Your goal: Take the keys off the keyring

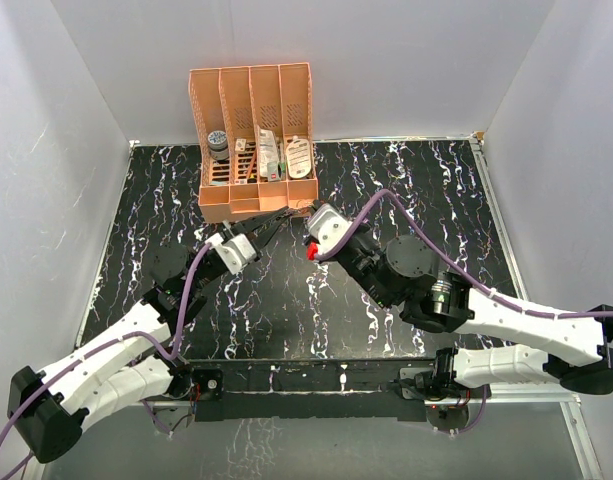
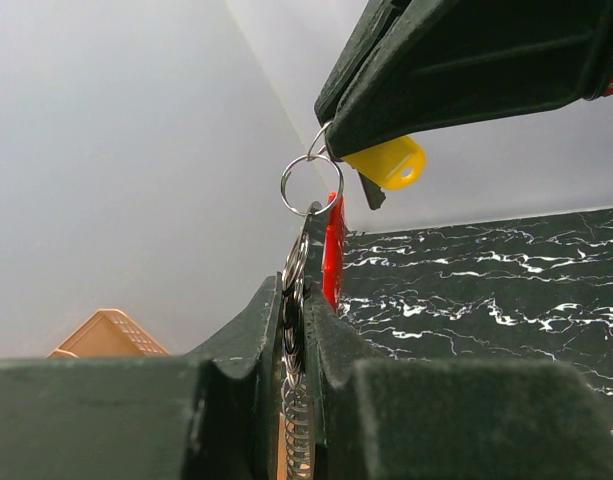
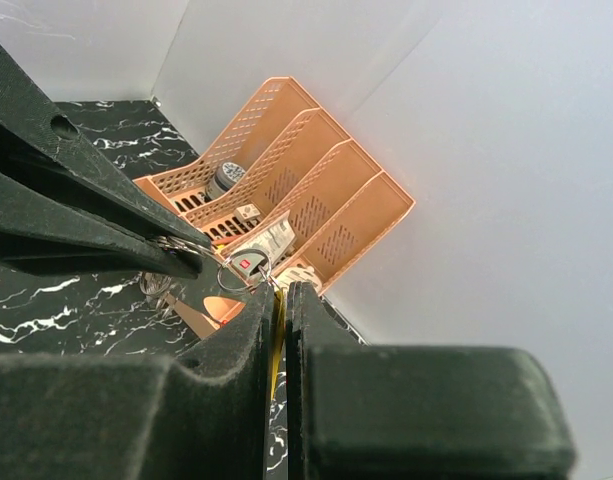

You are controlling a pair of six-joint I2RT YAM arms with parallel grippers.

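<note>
Pinching the keyring (image 2: 295, 300) by its lower metal links with clenched left fingers (image 2: 236, 400), raised above the counter (image 2: 506, 300), red tag (image 2: 332, 250) dangling just beside; clamping the yellow key (image 2: 388, 162) at the ring's top with right fingers (image 2: 466, 60), likewise clenched.

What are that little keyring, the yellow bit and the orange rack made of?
Keyring: metal wire, shiny silver glints. Yellow bit: probably plastic, smooth, even matte colour, though painted metal is possible. Rack: likely plastic, moulded perforated orange walls.

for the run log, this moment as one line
left gripper: shut on keyring | right gripper: shut on key | key: not yet off keyring
</note>
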